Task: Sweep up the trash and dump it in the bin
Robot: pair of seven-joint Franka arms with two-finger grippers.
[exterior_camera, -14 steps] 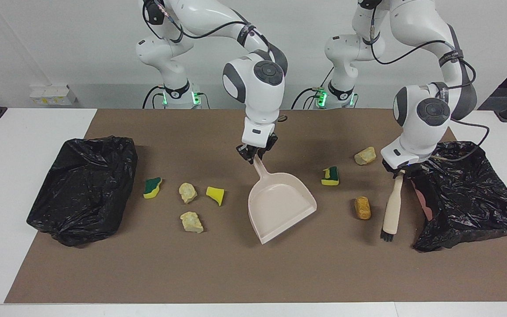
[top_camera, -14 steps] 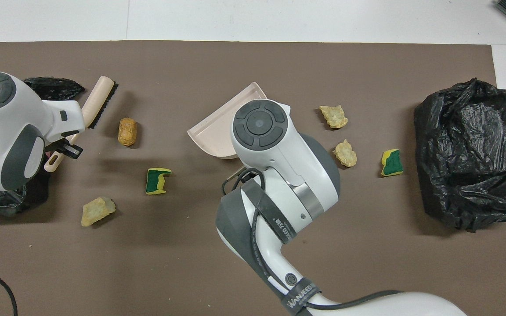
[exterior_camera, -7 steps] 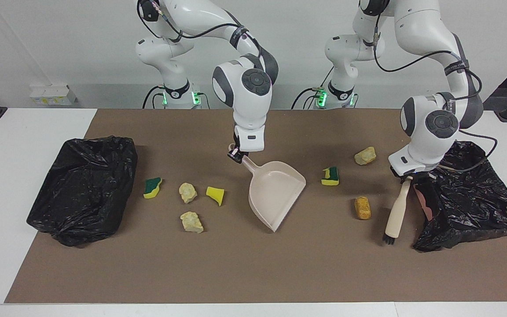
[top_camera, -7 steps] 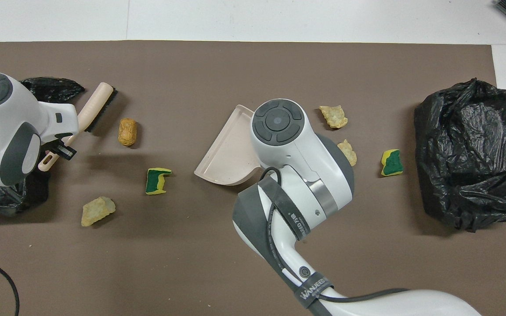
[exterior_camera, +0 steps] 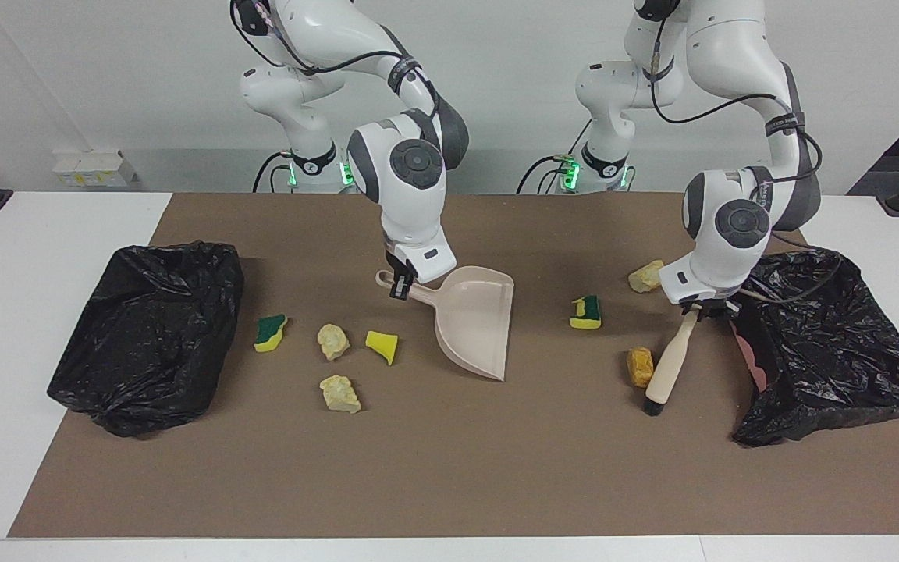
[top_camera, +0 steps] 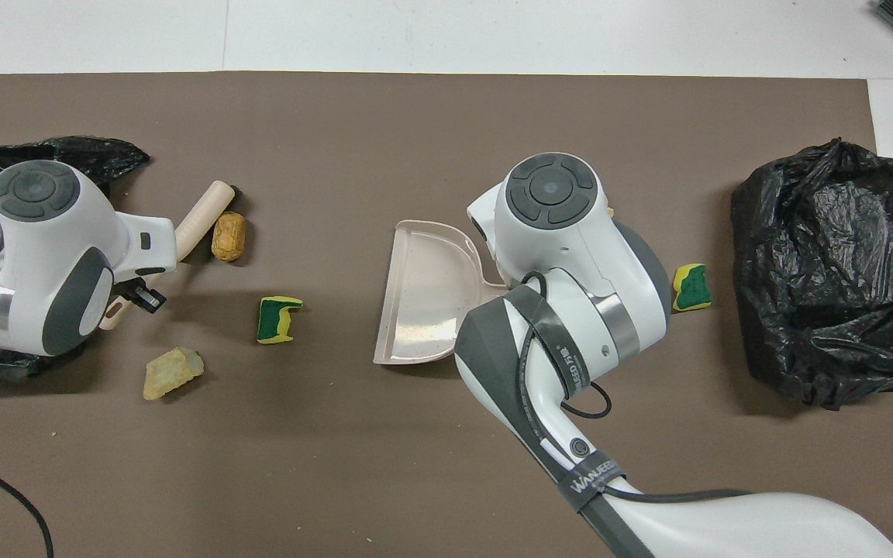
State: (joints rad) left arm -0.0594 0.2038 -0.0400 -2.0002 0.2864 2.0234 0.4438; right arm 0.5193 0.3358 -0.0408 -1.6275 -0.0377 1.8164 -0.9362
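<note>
My right gripper (exterior_camera: 401, 285) is shut on the handle of the beige dustpan (exterior_camera: 474, 324), whose mouth faces the left arm's end of the table (top_camera: 423, 294). My left gripper (exterior_camera: 701, 307) is shut on the handle of the beige brush (exterior_camera: 672, 359), and the brush head lies against an orange-brown lump (exterior_camera: 639, 367) of trash. A green-and-yellow sponge piece (exterior_camera: 586, 312) and a pale lump (exterior_camera: 644, 275) lie nearby. Several more scraps (exterior_camera: 332, 341) lie toward the right arm's end. The right arm hides most of those scraps in the overhead view.
A black-bagged bin (exterior_camera: 149, 332) stands at the right arm's end of the brown mat, next to a sponge piece (exterior_camera: 270, 332). Another black-bagged bin (exterior_camera: 832, 343) stands at the left arm's end, just beside the left arm.
The right gripper carried the dustpan toward the right arm's end and turned its mouth toward the left arm's end. The left gripper swung the brush head over against the orange-brown lump.
</note>
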